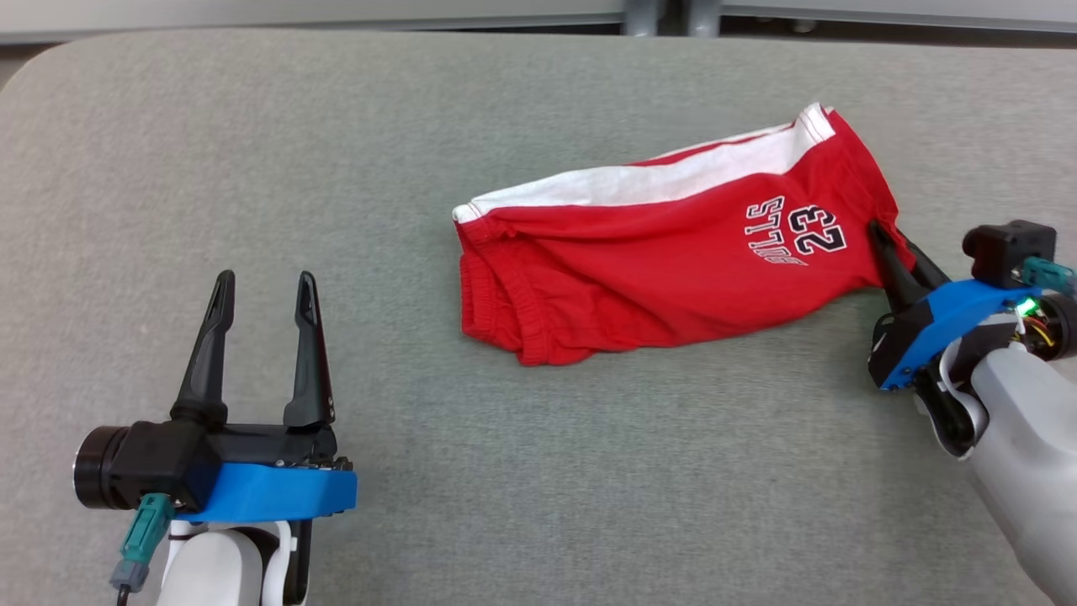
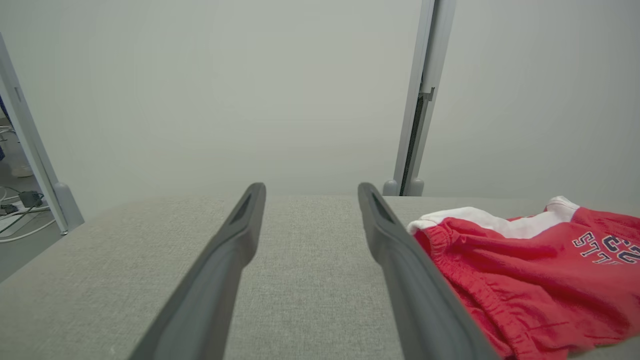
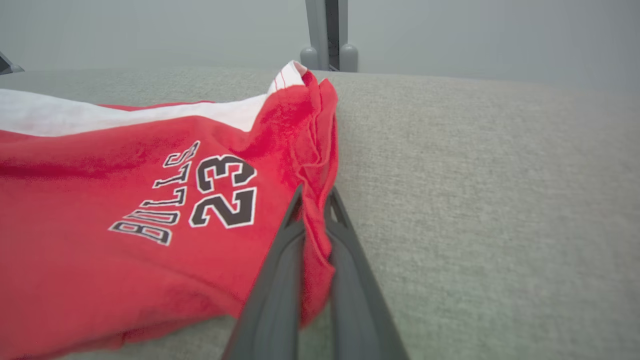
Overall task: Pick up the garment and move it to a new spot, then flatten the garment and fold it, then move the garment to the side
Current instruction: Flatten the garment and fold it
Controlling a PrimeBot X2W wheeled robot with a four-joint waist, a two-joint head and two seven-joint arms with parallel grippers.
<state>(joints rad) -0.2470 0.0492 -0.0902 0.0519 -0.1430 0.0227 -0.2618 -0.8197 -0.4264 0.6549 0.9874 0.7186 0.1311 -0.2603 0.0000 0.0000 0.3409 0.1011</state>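
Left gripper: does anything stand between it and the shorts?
Nothing visible does. Between the left gripper and the shorts lies just bare grey table. The left gripper stands open; the right gripper is shut on the shorts' right end.

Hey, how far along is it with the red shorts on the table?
Barely started. Done: only the grasp; the right gripper is shut on the edge of the shorts. In hand: the pick-up, with the shorts lying rumpled on the table, not yet carried anywhere; the left gripper is open, apart from them. Left: moving, flattening, folding, setting aside.
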